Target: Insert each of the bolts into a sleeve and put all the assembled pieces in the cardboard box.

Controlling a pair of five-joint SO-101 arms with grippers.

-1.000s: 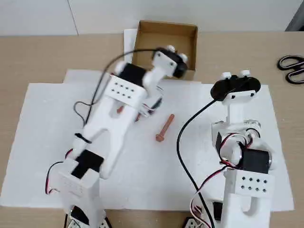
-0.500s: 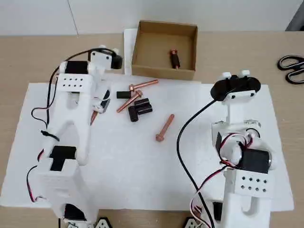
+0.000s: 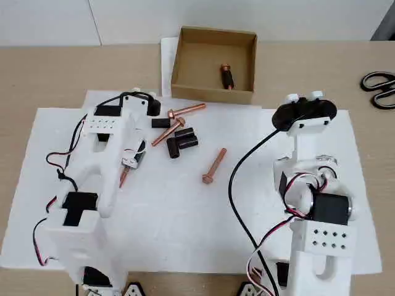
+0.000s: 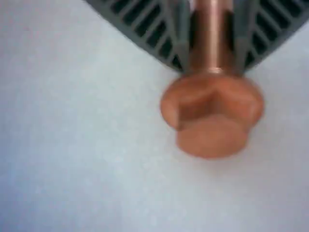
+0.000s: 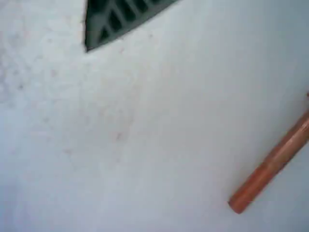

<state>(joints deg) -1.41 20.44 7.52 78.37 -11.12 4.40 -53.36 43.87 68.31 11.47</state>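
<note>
Three loose bolts (image 3: 187, 110) lie on the white paper (image 3: 185, 216) that covers the middle of the counter (image 3: 37, 68). Two are angled together among a cluster of black sleeves (image 3: 183, 140) toward the far edge, and the third bolt (image 3: 214, 165) lies alone nearer the centre. The cardboard box (image 3: 210, 94) sits at the counter's far edge, about midway along it, with one assembled piece (image 3: 227, 76) lying inside. The left hand (image 4: 212, 29) is closed on a fourth bolt (image 4: 212, 116), gripping its shank between ribbed grey pads (image 4: 140, 24), the hexagonal head pointing toward the far edge; seen from above, this hand is on the left-edge side of the sleeves. The right arm (image 3: 305, 117) stands over the paper toward the right edge. Whether the right hand (image 5: 113, 19) is open or closed cannot be told; a bolt shaft (image 5: 273, 166) lies on the paper near it. Scissors (image 3: 379, 86) rest at the counter's right edge, toward the far corner.
</note>
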